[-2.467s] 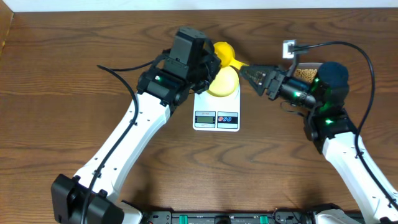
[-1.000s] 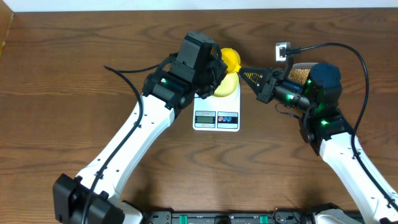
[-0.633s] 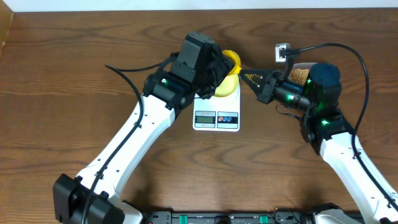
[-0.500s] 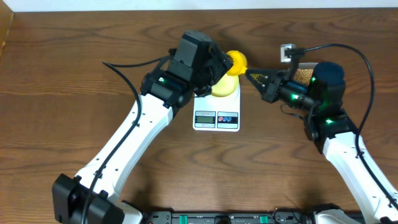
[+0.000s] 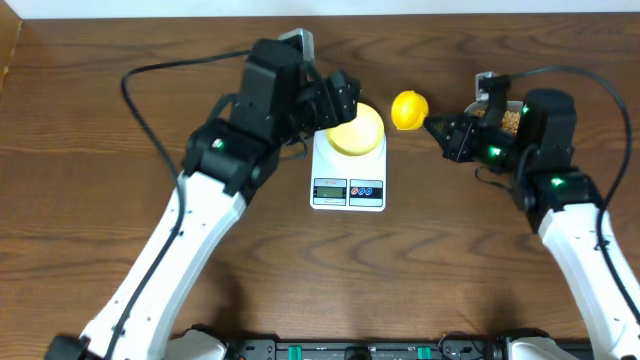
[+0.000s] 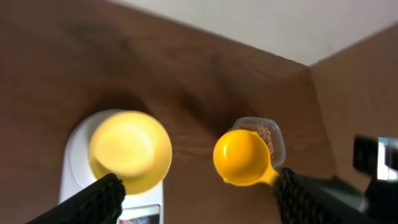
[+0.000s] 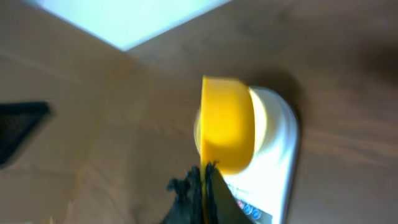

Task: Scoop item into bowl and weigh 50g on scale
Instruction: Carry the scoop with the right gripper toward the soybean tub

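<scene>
Right claw (image 5: 435,127) gripped the empty-looking scoop (image 5: 409,109); left claw (image 6: 198,190) gaped empty. We judged next: dip into beans (image 6: 267,132), fill bowl (image 5: 357,128).

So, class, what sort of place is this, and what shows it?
Probably a robot test bench, not a kitchen: a cabled left arm and right arm at a wooden table, with a white scale, yellow bowl and scoop.

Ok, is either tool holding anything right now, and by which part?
The right tool grips the yellow scoop by its handle end; the left tool is open, holding nothing.
</scene>
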`<state>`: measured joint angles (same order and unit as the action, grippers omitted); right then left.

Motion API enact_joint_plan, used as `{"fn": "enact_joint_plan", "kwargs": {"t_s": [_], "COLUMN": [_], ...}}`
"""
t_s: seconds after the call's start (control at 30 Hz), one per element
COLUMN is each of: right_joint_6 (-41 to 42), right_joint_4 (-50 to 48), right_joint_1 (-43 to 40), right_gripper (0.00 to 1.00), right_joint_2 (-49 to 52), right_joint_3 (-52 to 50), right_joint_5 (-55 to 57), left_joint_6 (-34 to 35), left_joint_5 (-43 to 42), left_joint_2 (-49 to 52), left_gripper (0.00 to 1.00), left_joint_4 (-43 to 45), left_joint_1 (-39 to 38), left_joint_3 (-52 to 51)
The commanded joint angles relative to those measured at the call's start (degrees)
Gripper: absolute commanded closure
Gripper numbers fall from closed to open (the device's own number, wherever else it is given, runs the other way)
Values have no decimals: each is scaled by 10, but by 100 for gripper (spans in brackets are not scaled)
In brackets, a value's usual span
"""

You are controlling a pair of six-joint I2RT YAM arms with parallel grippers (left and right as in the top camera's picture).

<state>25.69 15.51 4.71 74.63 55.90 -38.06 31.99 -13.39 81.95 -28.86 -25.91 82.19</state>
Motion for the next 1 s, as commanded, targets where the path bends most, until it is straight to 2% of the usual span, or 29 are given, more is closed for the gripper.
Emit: {"fn": "enact_joint_plan", "kwargs": {"t_s": [0.0,0.2,0.37,0.7,0.97], "right_joint_6": [-80,-152,-240,-357,-342], "right_joint_4": [63,210,296,374,383], "right_joint_1": [-2,-2,-2,-1,-1], "right_gripper": [99,99,99,99,99], "right_joint_2": [-1,-1,-1,1,1], "right_joint_3": [73,175,208,201,200], "right_joint_5": [63,147,198,153,155], "left_joint_6": [-75,-128,-170,-170,-173], "left_joint_5": [8,10,10,10,10], "left_joint_2": [-21,-24,-23,7,55], "left_gripper": [18,18,16,15,18], "left_joint_4": [-9,-72,-134,-218,-253], "left_joint_1": [3,3,3,3,-4], "left_joint_3": [7,72,94,68,64]}}
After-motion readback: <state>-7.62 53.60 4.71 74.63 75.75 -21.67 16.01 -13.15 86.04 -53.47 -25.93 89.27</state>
